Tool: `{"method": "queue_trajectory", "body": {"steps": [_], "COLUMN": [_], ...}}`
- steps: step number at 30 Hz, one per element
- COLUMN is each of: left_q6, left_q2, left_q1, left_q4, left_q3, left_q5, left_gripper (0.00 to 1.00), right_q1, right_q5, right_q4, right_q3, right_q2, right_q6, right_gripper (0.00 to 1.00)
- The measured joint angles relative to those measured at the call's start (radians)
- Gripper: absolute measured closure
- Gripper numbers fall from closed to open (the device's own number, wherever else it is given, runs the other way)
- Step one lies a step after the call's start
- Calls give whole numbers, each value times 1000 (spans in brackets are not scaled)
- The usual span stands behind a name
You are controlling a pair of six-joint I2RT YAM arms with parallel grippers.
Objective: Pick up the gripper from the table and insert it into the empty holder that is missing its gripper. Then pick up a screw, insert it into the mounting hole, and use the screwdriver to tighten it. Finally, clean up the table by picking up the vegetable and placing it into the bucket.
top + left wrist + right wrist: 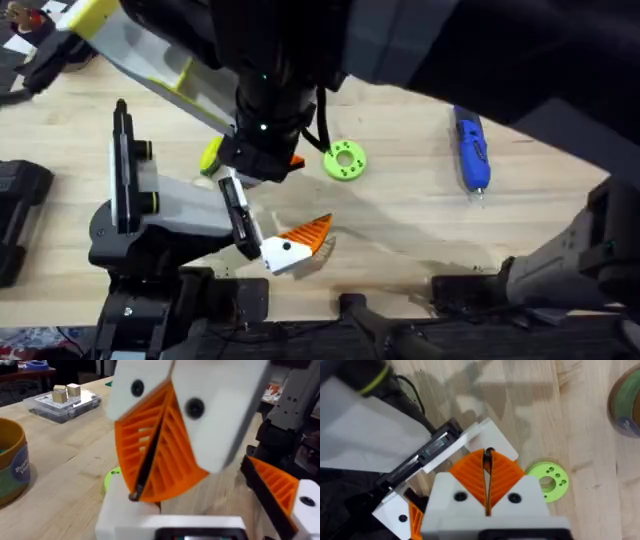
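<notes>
Orange ribbed pads of the right gripper are pressed together, pinching a thin dark piece. The arm reaches across the middle, wrist turned down over the holder. The gripper lies at the holder's near end. Screwdriver lies well apart on the table. Left tool's state: cannot tell.

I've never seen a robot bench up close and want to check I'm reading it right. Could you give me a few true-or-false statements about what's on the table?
1. The blue screwdriver lies on the table. True.
2. The lime-green ring rests on the screwdriver. False: it lies on bare wood, apart from it.
3. An orange-tipped gripper piece sits at the holder's end. True.
4. The vegetable lies on the table beside the holder. False: no vegetable is in view there.
</notes>
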Motion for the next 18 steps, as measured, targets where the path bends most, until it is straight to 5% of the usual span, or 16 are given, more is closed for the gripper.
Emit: {"method": "queue_trajectory", "body": {"steps": [3, 9, 18], "left_q6": [0, 0, 0], "left_q2": [0, 0, 0], "left_q1": [0, 1, 1], "left_q4": [0, -1, 0], "left_q3": [0, 0, 0], "left_q5": [0, 3, 3], "left_gripper": [14, 14, 14], "right_q1": [0, -14, -18], "right_q5": [-2, 23, 23], "right_q4": [-1, -13, -14], "right_q3": [0, 4, 6], "right_q2": [0, 0, -7], "right_q6": [-2, -11, -15], "right_gripper": [931, 45, 5]}}
